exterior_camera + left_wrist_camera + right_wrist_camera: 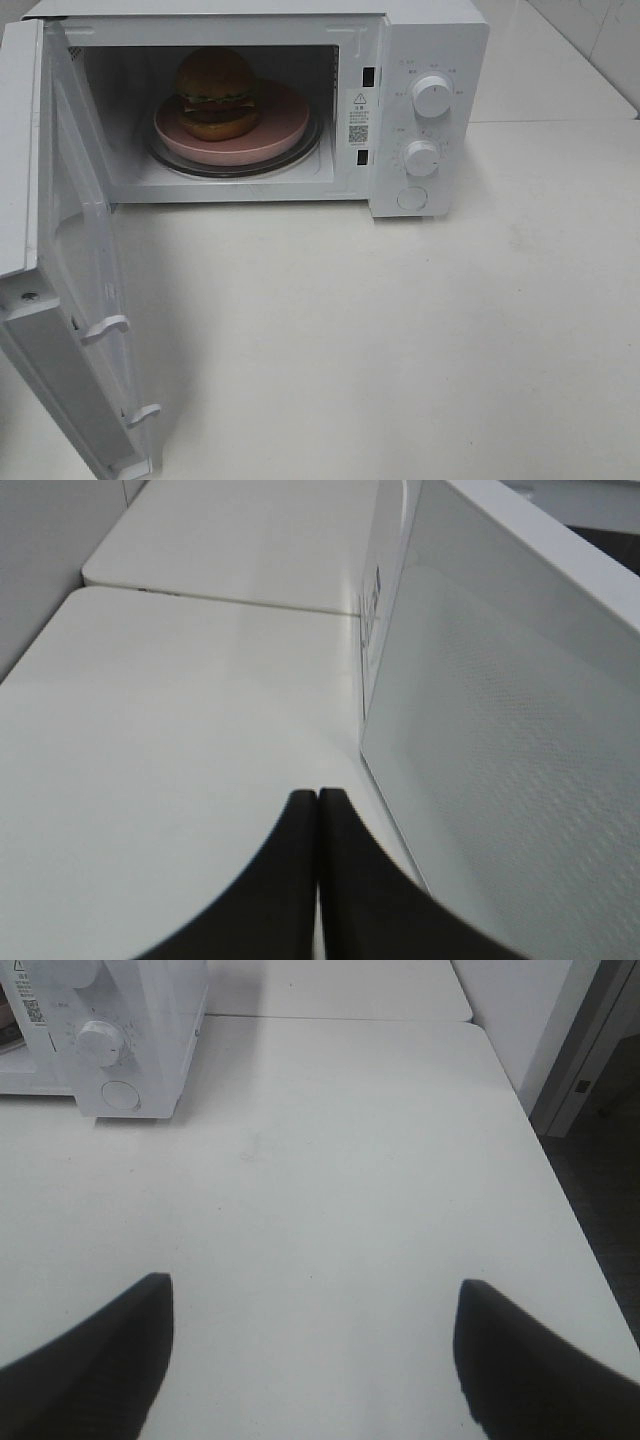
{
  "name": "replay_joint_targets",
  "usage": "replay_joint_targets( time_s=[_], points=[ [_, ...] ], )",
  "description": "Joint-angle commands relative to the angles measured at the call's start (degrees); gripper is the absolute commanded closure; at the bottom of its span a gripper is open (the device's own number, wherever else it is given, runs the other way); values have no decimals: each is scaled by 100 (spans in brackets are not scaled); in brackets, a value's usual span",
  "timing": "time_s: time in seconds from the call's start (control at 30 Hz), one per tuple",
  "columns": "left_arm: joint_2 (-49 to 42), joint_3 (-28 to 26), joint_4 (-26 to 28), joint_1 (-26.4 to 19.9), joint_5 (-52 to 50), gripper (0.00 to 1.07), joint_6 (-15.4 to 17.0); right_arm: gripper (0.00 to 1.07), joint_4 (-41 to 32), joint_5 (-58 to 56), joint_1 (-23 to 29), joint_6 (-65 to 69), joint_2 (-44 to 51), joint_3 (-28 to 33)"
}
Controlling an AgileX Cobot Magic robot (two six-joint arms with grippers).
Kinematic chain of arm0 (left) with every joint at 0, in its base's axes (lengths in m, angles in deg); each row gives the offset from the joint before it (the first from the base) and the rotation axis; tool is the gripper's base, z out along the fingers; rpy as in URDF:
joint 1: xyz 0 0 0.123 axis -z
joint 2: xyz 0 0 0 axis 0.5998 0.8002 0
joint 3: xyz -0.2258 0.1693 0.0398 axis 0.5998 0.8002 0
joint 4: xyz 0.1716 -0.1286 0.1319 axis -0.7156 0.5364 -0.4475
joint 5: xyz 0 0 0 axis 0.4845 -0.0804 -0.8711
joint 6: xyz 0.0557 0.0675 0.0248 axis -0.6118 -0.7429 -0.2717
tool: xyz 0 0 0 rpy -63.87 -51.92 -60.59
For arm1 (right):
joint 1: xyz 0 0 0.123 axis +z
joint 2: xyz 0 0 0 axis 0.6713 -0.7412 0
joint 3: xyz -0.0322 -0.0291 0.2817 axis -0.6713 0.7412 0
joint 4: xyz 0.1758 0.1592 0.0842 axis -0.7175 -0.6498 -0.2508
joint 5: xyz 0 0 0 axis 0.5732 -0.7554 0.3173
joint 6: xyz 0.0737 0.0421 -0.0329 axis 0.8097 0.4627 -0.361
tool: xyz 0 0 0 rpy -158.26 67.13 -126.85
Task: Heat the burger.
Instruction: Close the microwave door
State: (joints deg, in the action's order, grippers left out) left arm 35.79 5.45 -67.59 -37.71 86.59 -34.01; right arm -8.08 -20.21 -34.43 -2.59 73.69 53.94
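With left pincer [317, 795] pressed together and right pincer [312, 1285] spread, a skewed shove could leave the open white microwave door [85, 230], frame left, unlatched.

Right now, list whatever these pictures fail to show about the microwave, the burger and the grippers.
- Burger, high view: back and underside hidden by its own front and the plate.
- Print around the knobs, high view: too small to read.
- Door, high view: bottom corner cut off by the frame.
- Left gripper, right gripper: absent from the high view; wrist views show only fingertips.
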Motion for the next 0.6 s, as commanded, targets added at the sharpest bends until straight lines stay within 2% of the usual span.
replay_joint_targets(
  time_s=[0.03, 0.1, 0.2, 0.23, 0.27, 0.33, 0.37, 0.4, 0.43, 0.5, 0.53, 0.57, 0.6],
  points=[
    [103, 264, 63, 29, -940, 107, 0, 32, 6, 63, -40, 57, 155, 23],
    [321, 493, 57, 29, -1713, 107, 109, 32, 6, 63, -40, 57, 155, 23],
    [498, 613, -63, 29, -2206, 107, 132, 32, 6, 63, -40, 57, 155, 23],
    [619, 688, -195, 29, -2469, 107, 138, 32, 6, 63, -40, 57, 155, 23],
    [814, 751, -561, 29, -2830, 107, 178, 32, 6, 63, -40, 57, 155, 23],
    [900, 751, -716, 29, -2871, 107, 241, 32, 6, 63, -40, 57, 155, 23],
    [1129, 751, -1060, 29, -3037, 107, 430, 32, 6, 63, -40, 57, 155, 23],
    [1129, 751, -1060, 29, -3037, 107, 430, 32, 6, 63, -40, 57, 155, 23],
    [1369, 751, -1329, 29, -3180, 107, 733, 32, 6, 63, -40, 57, 155, 23],
    [1473, 751, -1478, 29, -3260, 107, 859, 32, 6, 63, -40, 57, 155, 23],
    [1707, 751, -1856, 29, -3403, 107, 1163, 32, 6, 63, -40, 57, 155, 23],
    [1707, 751, -1856, 29, -3403, 107, 1163, 32, 6, 63, -40, 57, 155, 23],
    [1845, 751, -2028, 29, -3489, 107, 1295, 32, 6, 63, -40, 57, 155, 23]
  ],
)
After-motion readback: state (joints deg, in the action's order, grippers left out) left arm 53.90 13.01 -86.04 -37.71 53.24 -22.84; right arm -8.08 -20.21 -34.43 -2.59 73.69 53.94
